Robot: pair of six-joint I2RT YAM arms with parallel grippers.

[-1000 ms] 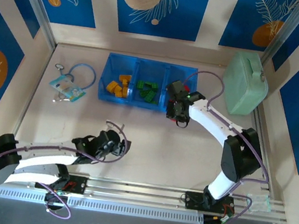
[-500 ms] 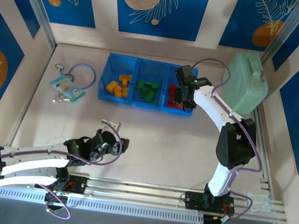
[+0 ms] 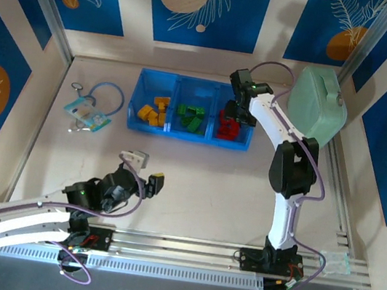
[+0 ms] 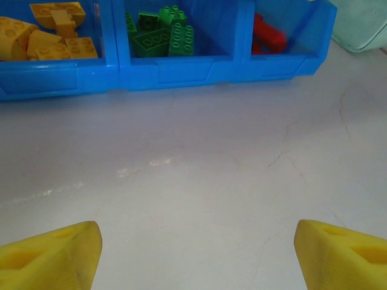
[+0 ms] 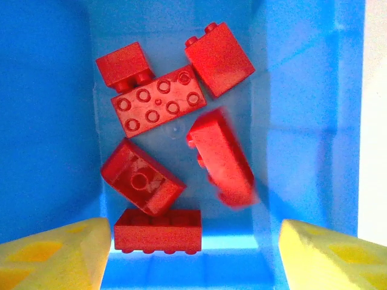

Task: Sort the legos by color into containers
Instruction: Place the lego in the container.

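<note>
From the camera overhead, a long translucent blue plastic tray (image 3: pixel 151 85) with three square compartments lies toward the far side of the pale surface (image 3: pixel 203 176). Its left compartment holds small yellow-orange studded bricks (image 3: pixel 153 111), the middle one green studded bricks (image 3: pixel 190 119), and the right one red studded bricks (image 3: pixel 227 128). The right hand (image 3: pixel 237 113) hangs over the red compartment at the end of a white arm stretched far forward. The left hand (image 3: pixel 145 169) hangs well above bare surface, well short of the tray, its two fingers spread with nothing between them. A pale green lidded plastic box (image 3: pixel 318 108) stands to the right of the tray, and a loop of blue tubing (image 3: pixel 105 96) with a small printed packet (image 3: pixel 86 115) lies to the tray's left. From the left wrist camera, the left hand (image 4: pixel 196 257) shows its yellow foam fingertips (image 4: pixel 51 260) at the two bottom corners, wide apart, with bare surface between them. Beyond stands the tray's front wall (image 4: pixel 181 72), with yellow-orange bricks (image 4: pixel 42 36), green bricks (image 4: pixel 160 33) and red bricks (image 4: pixel 269 36) from left to right, and a corner of the pale green box (image 4: pixel 363 24) at upper right. The right wrist camera looks straight down into the red compartment (image 5: pixel 54 121). The right hand (image 5: pixel 193 257) is spread, its yellow fingertips (image 5: pixel 51 254) at the lower corners pinching nothing. Six red bricks (image 5: pixel 158 99) are inside the compartment, one of them, near the right wall, blurred.
</note>
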